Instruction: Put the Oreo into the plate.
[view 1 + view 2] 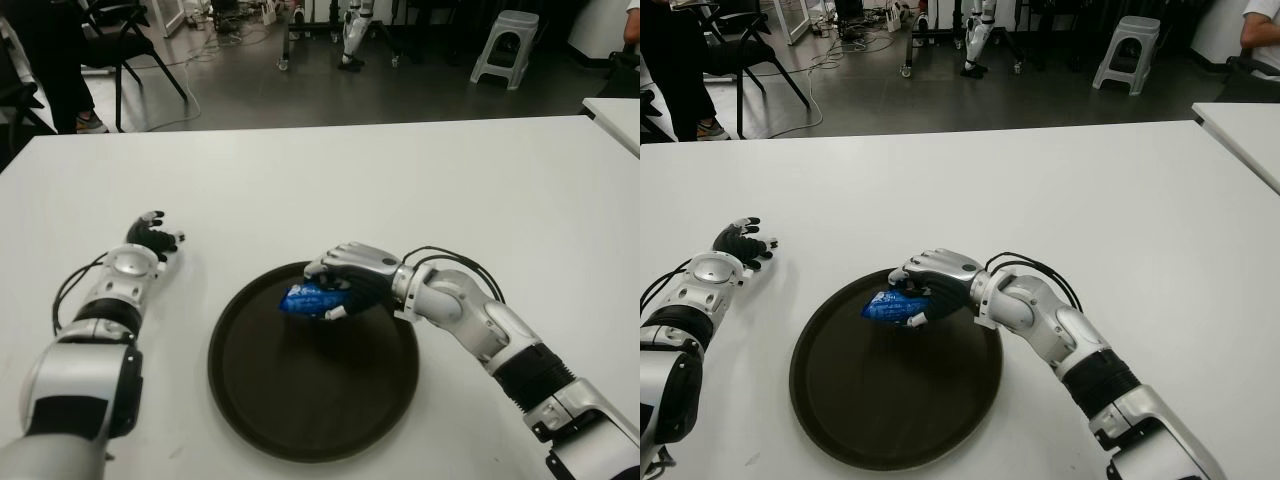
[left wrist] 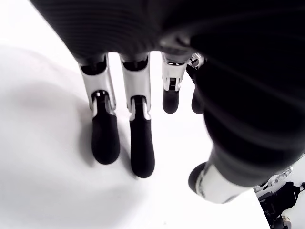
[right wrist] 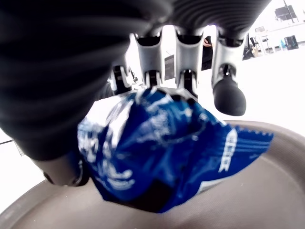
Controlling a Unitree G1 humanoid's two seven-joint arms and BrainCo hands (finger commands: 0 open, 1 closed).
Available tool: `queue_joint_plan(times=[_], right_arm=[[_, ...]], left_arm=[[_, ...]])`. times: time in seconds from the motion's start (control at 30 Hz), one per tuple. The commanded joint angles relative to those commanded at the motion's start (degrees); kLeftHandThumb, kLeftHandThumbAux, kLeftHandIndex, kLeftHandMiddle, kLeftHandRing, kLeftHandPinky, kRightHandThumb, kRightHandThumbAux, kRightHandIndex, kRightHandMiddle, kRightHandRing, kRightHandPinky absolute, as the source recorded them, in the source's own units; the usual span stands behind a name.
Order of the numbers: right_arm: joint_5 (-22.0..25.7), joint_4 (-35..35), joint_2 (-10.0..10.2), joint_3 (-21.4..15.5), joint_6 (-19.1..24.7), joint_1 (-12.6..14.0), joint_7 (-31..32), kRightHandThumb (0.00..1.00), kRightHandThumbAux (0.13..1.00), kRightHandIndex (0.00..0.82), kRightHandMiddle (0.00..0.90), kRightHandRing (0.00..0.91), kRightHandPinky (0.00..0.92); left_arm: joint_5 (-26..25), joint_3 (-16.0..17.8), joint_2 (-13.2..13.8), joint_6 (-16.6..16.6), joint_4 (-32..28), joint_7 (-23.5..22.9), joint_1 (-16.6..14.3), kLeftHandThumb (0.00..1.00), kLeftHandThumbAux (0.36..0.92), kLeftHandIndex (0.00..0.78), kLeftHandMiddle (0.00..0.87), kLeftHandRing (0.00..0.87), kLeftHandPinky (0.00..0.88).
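Over far rim of plate (image 1: pixel 250 400), near bench (image 1: pixel 400 190) front edge: right hand (image 1: pixel 345 278) curled tight around blue Oreo pack (image 1: pixel 305 298), fingers (image 3: pixel 228 95) wrapped over top, pack crumpled, one end sticking out. Pack above plate's far inner part; contact with plate surface unclear. Plate dark, round, sits between both arms. Left hand (image 1: pixel 150 240) idle, left of plate toward bench left edge, fingers (image 2: pixel 105 138) loosely extended, holding nothing.
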Motion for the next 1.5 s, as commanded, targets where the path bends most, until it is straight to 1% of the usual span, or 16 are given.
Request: queue_joint_plan(times=[0.03, 0.07, 0.1, 0.13, 0.17, 0.23, 0.3, 0.43, 0.57, 0.7, 0.9, 1.13, 1.33, 1.5], right_arm=[[0.91, -0.46, 0.19, -0.2, 1.17, 0.34, 1.25, 0.675, 0.741, 0.411, 0.508, 0.525, 0.477], [1.57, -0.8, 0.3, -0.32, 2.01, 0.58, 2.16, 0.432, 0.71, 0.277, 0.362, 0.38, 0.344], [2.4, -1.11, 0.39, -0.43, 2.68, 0.81, 3.13, 0.276, 0.668, 0.178, 0.251, 0.27, 0.252], [2.95, -1.35, 0.45, -0.49, 3.12, 0.96, 3.75, 0.221, 0.654, 0.142, 0.211, 0.229, 0.216], [3.24, -1.52, 0.44, -0.49, 3.35, 1.02, 4.02, 0.141, 0.634, 0.091, 0.153, 0.17, 0.165], [4.33, -1.75, 0.53, -0.6, 3.57, 1.23, 4.64, 0.057, 0.599, 0.037, 0.079, 0.094, 0.104], [5.86, -1.63, 0.68, -0.77, 3.2, 1.54, 5.13, 0.029, 0.571, 0.018, 0.042, 0.051, 0.07], [6.37, -0.39, 0.68, -0.34, 1.97, 1.42, 4.6, 0.006, 0.511, 0.003, 0.008, 0.01, 0.015], [5.83, 1.03, 0.41, 0.07, -0.03, 0.65, 3.63, 0.001, 0.497, 0.0, 0.002, 0.002, 0.003], [5.74, 2.47, 0.62, 0.09, -1.5, 0.26, 3.0, 0.0, 0.49, 0.0, 0.0, 0.0, 0.0], [5.76, 3.67, 0.83, 0.01, -2.53, -0.1, 2.67, 0.0, 0.518, 0.0, 0.0, 0.0, 0.0], [5.94, 4.02, 0.92, 0.07, -2.17, -0.44, 3.32, 0.0, 0.545, 0.0, 0.0, 0.0, 0.0], [5.77, 4.15, 1.1, 0.08, -1.35, -0.48, 3.29, 0.0, 0.548, 0.0, 0.0, 0.0, 0.0], [5.7, 4.41, 1.21, 0.1, -0.89, -0.52, 3.21, 0.0, 0.55, 0.0, 0.0, 0.0, 0.0]], left_arm=[[-0.11, 0.08, -0.02, 0.04, -0.01, -0.11, -0.02, 0.182, 0.777, 0.081, 0.129, 0.154, 0.157], [-0.19, 0.14, -0.03, 0.07, -0.01, -0.18, -0.03, 0.182, 0.779, 0.085, 0.13, 0.155, 0.154], [-0.24, 0.18, -0.04, 0.09, -0.01, -0.26, -0.05, 0.183, 0.779, 0.088, 0.13, 0.155, 0.152], [-0.27, 0.2, -0.04, 0.11, -0.01, -0.31, -0.06, 0.183, 0.779, 0.089, 0.13, 0.154, 0.151], [-0.27, 0.2, -0.05, 0.11, -0.01, -0.32, -0.06, 0.183, 0.78, 0.091, 0.13, 0.154, 0.149], [-0.28, 0.2, -0.04, 0.11, 0.0, -0.39, -0.07, 0.181, 0.78, 0.09, 0.127, 0.151, 0.145], [-0.25, 0.17, -0.02, 0.12, 0.01, -0.52, -0.08, 0.174, 0.783, 0.085, 0.122, 0.146, 0.141], [0.04, -0.17, 0.04, 0.48, 0.01, -0.78, -0.19, 0.155, 0.787, 0.068, 0.113, 0.134, 0.134], [0.55, -0.73, 0.13, 0.7, 0.03, -0.82, -0.27, 0.149, 0.793, 0.059, 0.111, 0.13, 0.126], [0.52, -0.83, 0.14, 0.69, 0.03, -0.69, -0.3, 0.156, 0.795, 0.06, 0.114, 0.133, 0.13], [-0.33, -0.14, 0.1, 0.27, 0.0, -0.94, -0.19, 0.168, 0.817, 0.078, 0.121, 0.146, 0.148], [-0.84, 0.58, 0.05, 0.29, 0.04, -1.21, -0.12, 0.146, 0.823, 0.069, 0.104, 0.134, 0.135], [-0.75, 0.54, -0.01, 0.24, -0.06, -0.56, -0.05, 0.199, 0.801, 0.079, 0.103, 0.128, 0.133], [-0.5, 0.25, -0.05, 0.43, -0.16, -0.47, -0.2, 0.199, 0.792, 0.077, 0.106, 0.129, 0.132]])
